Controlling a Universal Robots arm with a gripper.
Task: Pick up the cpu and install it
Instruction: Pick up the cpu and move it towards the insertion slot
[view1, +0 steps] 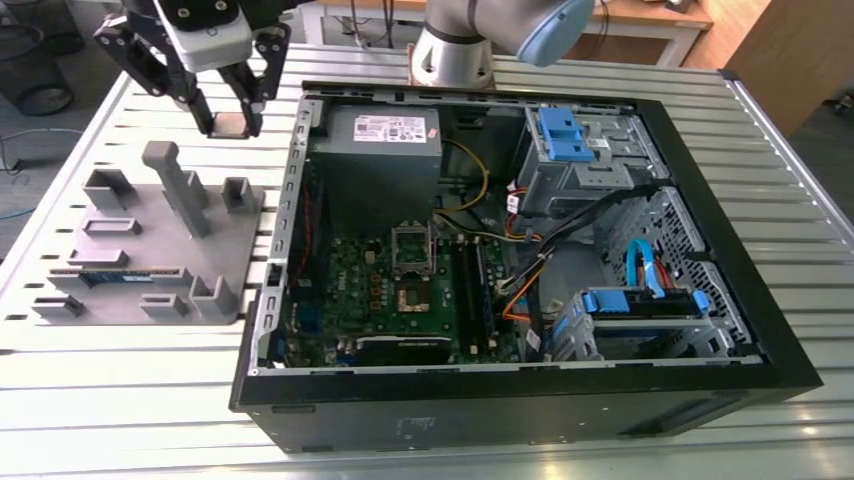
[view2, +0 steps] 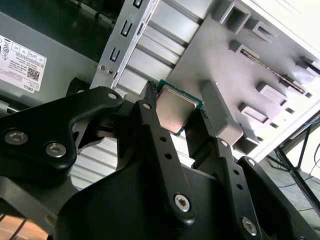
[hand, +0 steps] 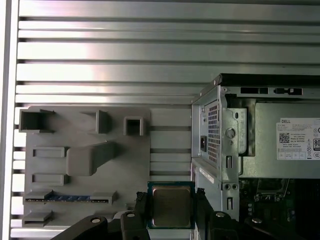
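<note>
My gripper (view1: 230, 118) is clamped on the cpu (view1: 230, 125), fingers (view2: 152, 130) pinching two opposite edges; its shiny top shows in both wrist views. I hold it in the air above the slatted table (view1: 134, 400), between the grey parts holder (view1: 134, 235) and the open computer case (view1: 534, 400). The board's socket (view1: 411, 248) lies inside the case, toward the exterior view's right.

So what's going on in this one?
The arm's gripper is shut on the cpu, clamping it by its edges with the metal top showing in both wrist views. It holds the chip in the air above the slatted table, between the grey holder tray and the open computer case. The cpu is not yet over the motherboard, so it is lifted but not installed.
</note>
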